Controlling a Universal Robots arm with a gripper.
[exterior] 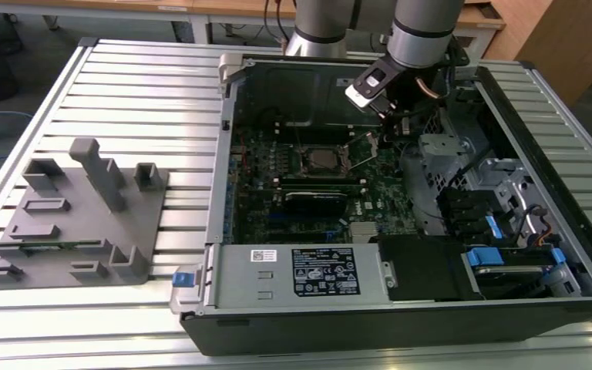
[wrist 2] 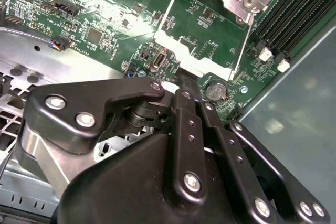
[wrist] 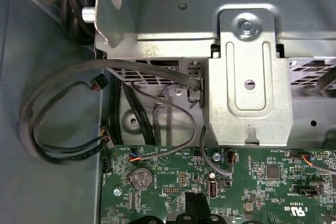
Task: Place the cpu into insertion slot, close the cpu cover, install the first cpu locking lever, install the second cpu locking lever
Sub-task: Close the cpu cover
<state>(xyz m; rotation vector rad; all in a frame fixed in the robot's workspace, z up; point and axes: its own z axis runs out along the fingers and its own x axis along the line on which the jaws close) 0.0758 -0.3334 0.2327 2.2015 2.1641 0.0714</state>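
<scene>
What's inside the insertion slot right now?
The cpu lies in the insertion slot, silver top showing, cpu cover raised beside it. Anything under the cpu is hidden.

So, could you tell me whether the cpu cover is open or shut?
Open: the cpu cover stands tilted up beside the insertion slot, leaving the cpu uncovered.

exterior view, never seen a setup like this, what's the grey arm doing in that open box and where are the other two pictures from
The grey arm is a robot reaching into an opened computer case, lying on a slatted metal table beside a grey plastic tray. The exterior view comes from a camera off the arm; both wrist views come from cameras riding on it, close to the green circuit board. A silver chip sits on that board, its metal cover tilted open. The black tool is at the cover's edge; whether it holds it is unclear.
</scene>
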